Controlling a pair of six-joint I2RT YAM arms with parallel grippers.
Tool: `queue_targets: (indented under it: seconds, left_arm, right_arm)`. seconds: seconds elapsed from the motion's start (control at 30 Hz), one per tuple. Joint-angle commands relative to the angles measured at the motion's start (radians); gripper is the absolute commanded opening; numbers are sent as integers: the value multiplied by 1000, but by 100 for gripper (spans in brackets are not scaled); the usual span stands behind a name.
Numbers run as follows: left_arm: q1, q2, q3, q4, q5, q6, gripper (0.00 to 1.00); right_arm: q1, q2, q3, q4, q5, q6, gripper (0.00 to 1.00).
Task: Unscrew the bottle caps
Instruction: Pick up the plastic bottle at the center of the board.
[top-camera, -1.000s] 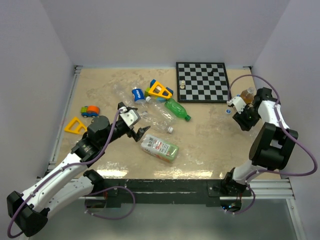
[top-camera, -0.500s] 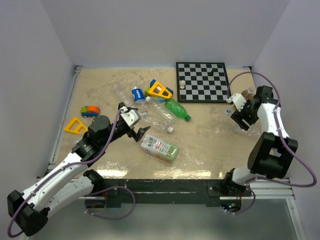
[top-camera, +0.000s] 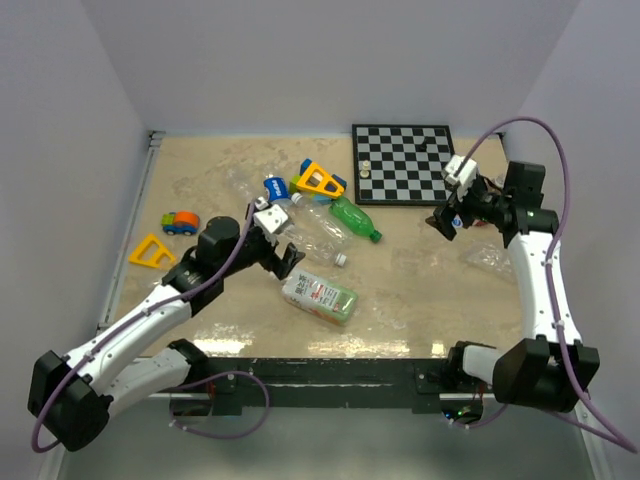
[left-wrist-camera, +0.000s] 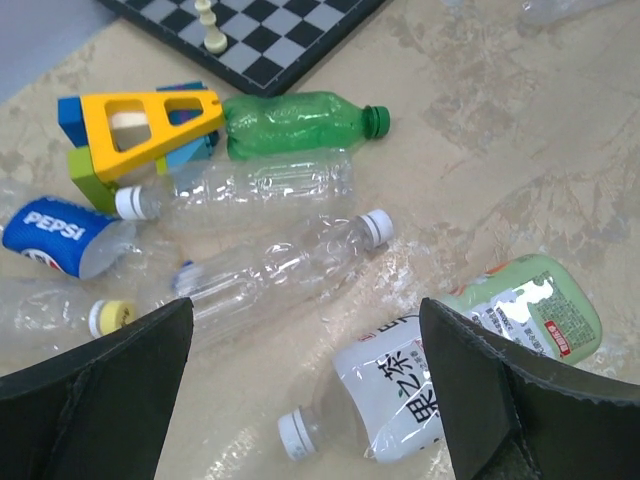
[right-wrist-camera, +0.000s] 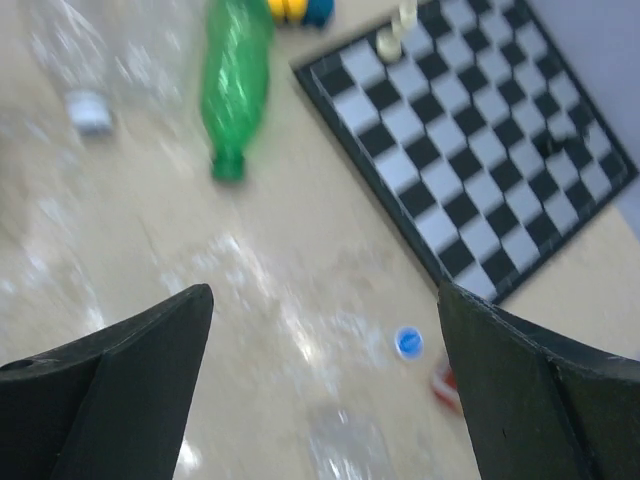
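Several bottles lie in a heap left of centre. White bottle caps show on a clear bottle (left-wrist-camera: 377, 227), on a second clear bottle (left-wrist-camera: 131, 203) and on the labelled tea bottle (left-wrist-camera: 297, 436). The green bottle (top-camera: 355, 218) has a green cap (left-wrist-camera: 377, 120). A loose blue cap (right-wrist-camera: 407, 342) lies on the table near the chessboard. My left gripper (top-camera: 285, 256) (left-wrist-camera: 305, 310) hangs open above the tea bottle's (top-camera: 320, 297) neck, holding nothing. Open and empty, my right gripper (top-camera: 446, 219) (right-wrist-camera: 325, 295) hovers over bare table beside the blue cap.
A chessboard (top-camera: 405, 163) with pale pieces lies at the back right. A Pepsi bottle (top-camera: 275, 190), a yellow and blue toy (top-camera: 320, 182), a toy car (top-camera: 181, 222) and a yellow triangle (top-camera: 150, 250) lie on the left. Another clear bottle (top-camera: 490, 255) lies by the right arm.
My right gripper has opened wide and its arm has swung up and left, from the table's right edge toward the chessboard. The left arm has shifted slightly forward.
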Motion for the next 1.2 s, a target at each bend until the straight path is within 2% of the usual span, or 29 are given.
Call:
queue_targets:
  seconds: [0.0,0.1,0.17,0.27,0.47,0.63,0.73,0.8,0.87,1.03,1.17]
  left_arm:
    - [26,79,74,-31,-45,-186,100]
    - [30,140,70,-18,-87,-400,100]
    - [30,161,44,5,-107,-566,100]
    - [30,188,37,-44,-208,-822,100]
    - [-1,264,210,-441,-452,-1100,100]
    - [-62,350,258,-575,-378,-1287,97]
    - [-209,346,313,-635,-458,-1424,98]
    - [-240,408,364,-769,-463,-1504,100]
    - [-242,445,372,-807,-455,-1530,100]
    - [-250,490,352,-769,-404,-1555,100]
    - [-253,508,360,-762,-420,-1561,100]
  right_arm:
    - [12,25,-74,279,-482,317,95]
    - [43,122,26,61,-434,106,90]
    - [43,151,24,58,-406,119,90]
    - [43,150,-28,87,-403,131,96]
    - [43,131,-45,99,-372,116,97]
    - [43,133,-43,67,-387,88,98]
    - [43,128,-46,55,-395,74,98]
    - [43,131,-45,50,-403,67,98]
    - [43,136,-43,36,-406,54,98]
    - [43,136,-42,18,-417,38,98]
    - [43,136,-42,13,-420,31,98]
